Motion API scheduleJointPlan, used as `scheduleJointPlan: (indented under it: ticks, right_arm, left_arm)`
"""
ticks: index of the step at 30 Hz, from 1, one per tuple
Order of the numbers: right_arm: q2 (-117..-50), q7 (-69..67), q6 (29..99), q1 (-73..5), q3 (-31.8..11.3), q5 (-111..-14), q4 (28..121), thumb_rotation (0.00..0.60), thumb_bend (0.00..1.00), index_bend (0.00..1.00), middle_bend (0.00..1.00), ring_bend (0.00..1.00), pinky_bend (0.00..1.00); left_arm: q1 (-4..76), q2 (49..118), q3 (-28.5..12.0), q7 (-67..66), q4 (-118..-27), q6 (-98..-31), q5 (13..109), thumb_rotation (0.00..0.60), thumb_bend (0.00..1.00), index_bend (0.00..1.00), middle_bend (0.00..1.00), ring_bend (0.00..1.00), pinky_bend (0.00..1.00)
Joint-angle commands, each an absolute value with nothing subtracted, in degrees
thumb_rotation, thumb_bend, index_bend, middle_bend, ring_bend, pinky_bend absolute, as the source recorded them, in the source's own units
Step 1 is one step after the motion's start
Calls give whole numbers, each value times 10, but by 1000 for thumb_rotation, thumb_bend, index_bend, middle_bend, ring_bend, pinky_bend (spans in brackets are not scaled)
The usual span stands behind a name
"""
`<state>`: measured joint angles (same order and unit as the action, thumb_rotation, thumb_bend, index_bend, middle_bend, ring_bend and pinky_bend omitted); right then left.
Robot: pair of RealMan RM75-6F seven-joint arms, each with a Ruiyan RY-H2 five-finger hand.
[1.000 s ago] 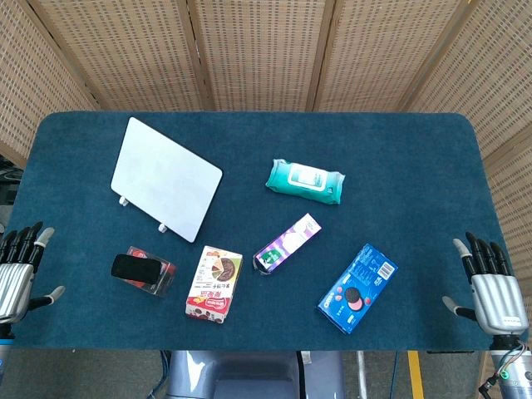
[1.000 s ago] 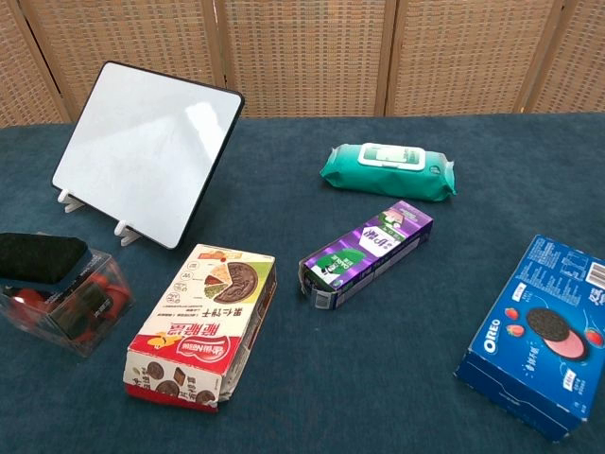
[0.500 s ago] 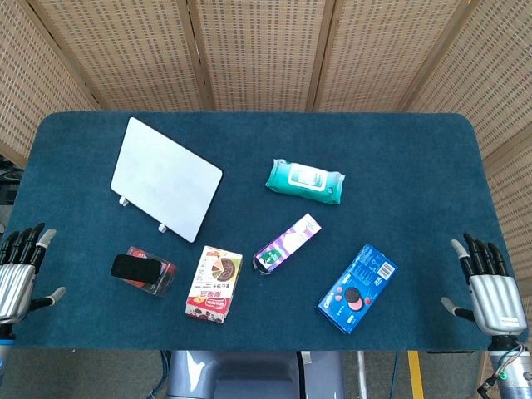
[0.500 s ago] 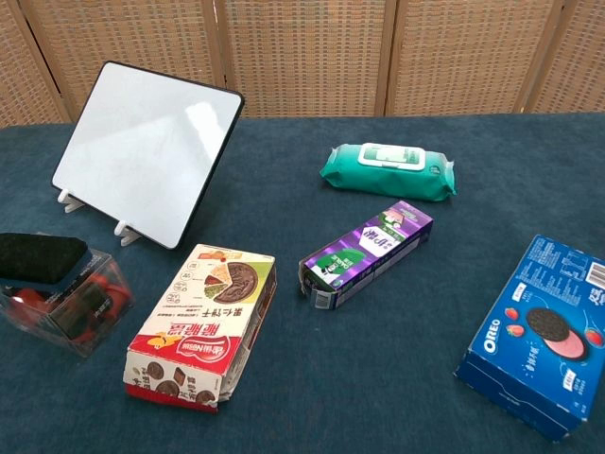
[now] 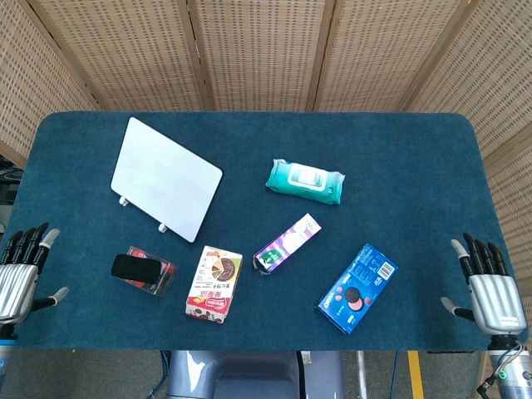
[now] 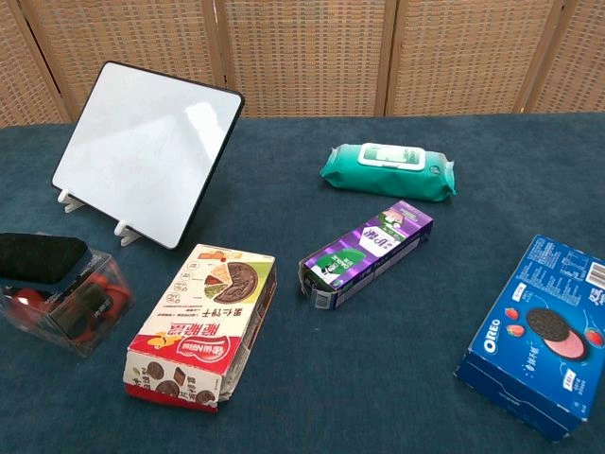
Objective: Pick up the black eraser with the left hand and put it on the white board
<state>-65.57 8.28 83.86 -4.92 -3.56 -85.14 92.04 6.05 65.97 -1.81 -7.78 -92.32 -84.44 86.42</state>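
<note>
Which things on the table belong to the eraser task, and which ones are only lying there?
Belong to the job:
black eraser, lying on a clear box
white board
left hand, open, holding nothing

Just lying about:
wet wipes pack
purple carton
Oreo box
chocolate pie box

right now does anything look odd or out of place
The black eraser sits on top of a clear box rather than on the table. The cookie box looks dented at its near end.
</note>
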Motion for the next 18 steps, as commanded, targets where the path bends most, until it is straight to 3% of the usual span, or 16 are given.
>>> scheduleJointPlan:
  ticks: [1,6,18]
  right_arm:
    - [-655,81,838,-49,-36,-849,921,600,28,25,0,0,0]
    - [-655,78,833,-49,-38,-841,917,600,28,25,0,0,0]
    - [-657,76,832,-51,-35,-849,916,600,28,25,0,0,0]
  left_arm:
    - [61,664,-19,-74,-922,-850,869,600,155,8,0,0,0]
    - [69,662,-18,-67,-933,-828,862,600,163,122,0,0,0]
    - [124,626,-31,-56,-1002,-724,825,600,221,237,0,0,0]
